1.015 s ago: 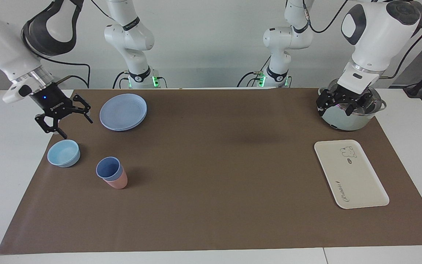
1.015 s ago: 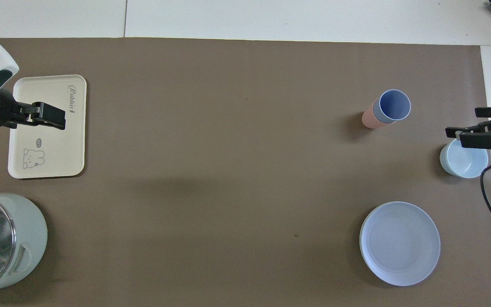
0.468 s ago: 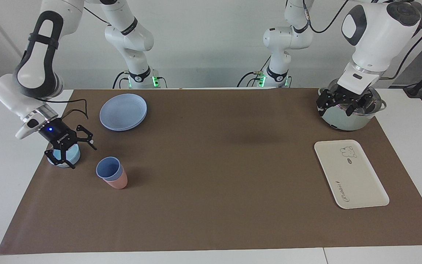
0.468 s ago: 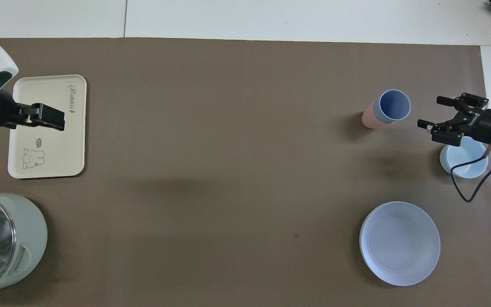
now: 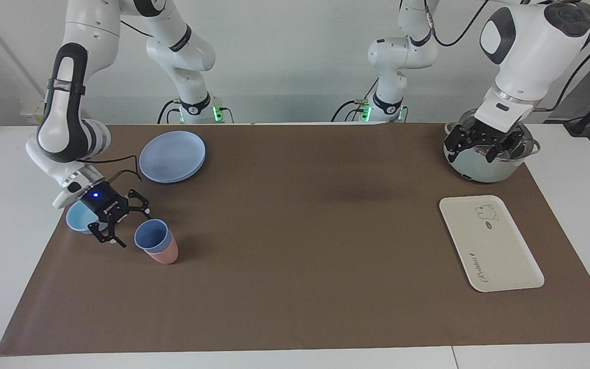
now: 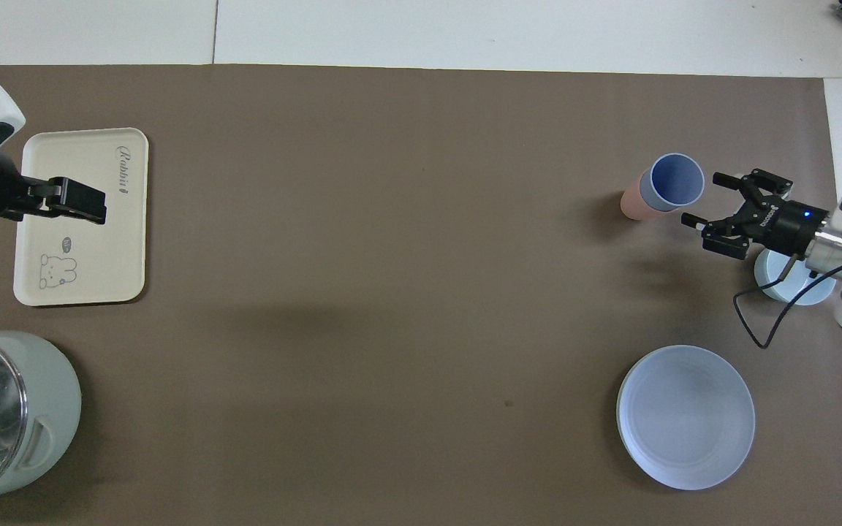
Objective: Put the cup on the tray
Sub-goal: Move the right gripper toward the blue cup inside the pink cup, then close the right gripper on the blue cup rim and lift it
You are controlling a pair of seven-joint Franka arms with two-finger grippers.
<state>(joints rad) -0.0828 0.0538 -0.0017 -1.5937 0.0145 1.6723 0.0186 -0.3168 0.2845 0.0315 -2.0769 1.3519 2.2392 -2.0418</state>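
Observation:
The periwinkle-blue cup [image 5: 150, 236] stands nested inside a salmon-pink cup [image 5: 165, 254] toward the right arm's end of the table; it also shows in the overhead view [image 6: 677, 180]. My right gripper [image 5: 132, 227] is open and low, right beside the cup's rim without touching it, and also shows in the overhead view [image 6: 702, 199]. The cream tray [image 5: 489, 243] with a bear drawing lies toward the left arm's end and also shows in the overhead view [image 6: 99, 248]. My left gripper [image 5: 479, 146] is open, raised over the table, and waits.
A light-blue bowl [image 5: 76, 219] sits under the right wrist, beside the cups. A round blue plate [image 5: 172, 156] lies nearer to the robots. A pale green pot [image 5: 484, 166] stands nearer to the robots than the tray.
My right gripper has come down from above the bowl and moved across it to the cups, staying open. The left arm has hardly moved.

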